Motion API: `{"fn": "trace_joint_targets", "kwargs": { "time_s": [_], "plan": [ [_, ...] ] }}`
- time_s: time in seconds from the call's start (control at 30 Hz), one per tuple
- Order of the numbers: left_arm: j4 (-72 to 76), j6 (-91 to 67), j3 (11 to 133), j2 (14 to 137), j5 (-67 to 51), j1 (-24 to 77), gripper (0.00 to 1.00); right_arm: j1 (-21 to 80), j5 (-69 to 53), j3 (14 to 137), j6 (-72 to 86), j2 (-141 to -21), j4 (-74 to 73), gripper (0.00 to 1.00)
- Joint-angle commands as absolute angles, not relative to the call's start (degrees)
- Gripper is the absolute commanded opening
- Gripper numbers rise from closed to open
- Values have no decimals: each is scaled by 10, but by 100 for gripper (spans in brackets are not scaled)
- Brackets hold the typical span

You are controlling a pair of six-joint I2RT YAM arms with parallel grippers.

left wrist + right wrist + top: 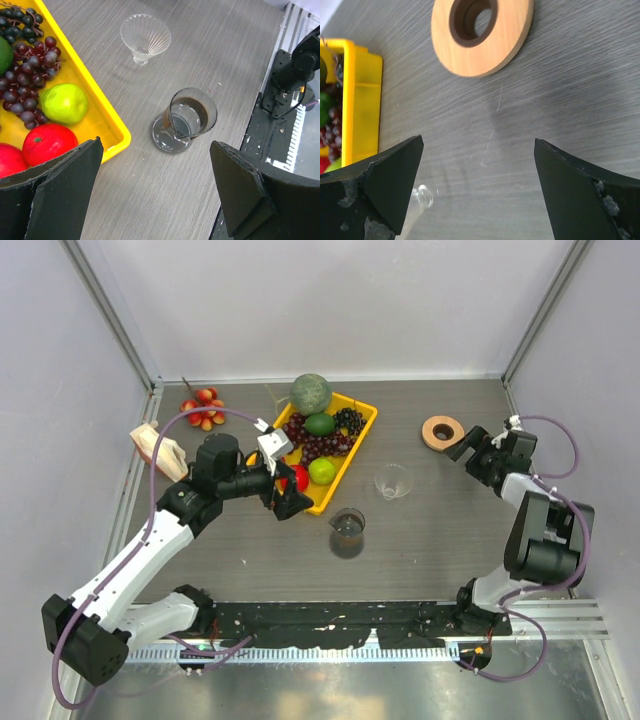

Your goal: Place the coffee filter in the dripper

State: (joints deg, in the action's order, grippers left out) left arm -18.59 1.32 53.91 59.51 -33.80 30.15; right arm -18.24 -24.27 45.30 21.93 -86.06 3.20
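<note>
The dripper [392, 481] is standing on the grey wood-grain surface [430, 550], well apart from both arms. It is sitting just right of the yellow tray [341, 476] and beyond the dark glass cup [347, 528]. The wooden ring [441, 431] is lying farther back to its right. In the left wrist view the dripper [145, 36] is showing as a clear cone with fine ribs running down its wall. Its round rim is facing up, its narrow neck is resting on the surface, and the grain is showing through the plastic.

The left arm [140, 550] is reaching forward, and the left jaws are hanging wide open with nothing between them. They are hovering near the tray's near corner, with the dark glass cup [186, 120] showing below and between the two black fingers [65, 195]. Inside the tray [107, 120] a green lime [64, 103], a red apple [49, 144] and dark grapes [30, 65] are lying together.

The right arm [540, 530] is bending back toward the wooden ring [482, 35], and the right jaws are also standing wide apart, gripping nothing, just short of the ring. A bit of clear glass [422, 196] is peeking in beside the right wrist's left finger [385, 185].

A beige bundle of papers [158, 448] is lying at the surface's left edge.
</note>
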Motion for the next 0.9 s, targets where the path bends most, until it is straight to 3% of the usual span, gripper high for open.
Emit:
{"fn": "trace_joint_targets", "kwargs": {
  "time_s": [0.0,0.33,0.6,0.77,0.87],
  "plan": [
    [-142,-27,543,599,-372,295,99,-189,-217,439,337,-918,226,100],
    [-104,-92,540,621,-411,272,99,-188,-202,479,447,-1042,305,95],
    [-72,-112,531,640,-432,253,99,-187,-232,529,490,-1127,333,82],
    [-69,-123,533,645,-439,250,99,-180,-231,551,504,-1151,339,80],
    [-66,-126,530,647,-441,248,99,-178,-230,569,511,-1162,341,73]
  ]
}}
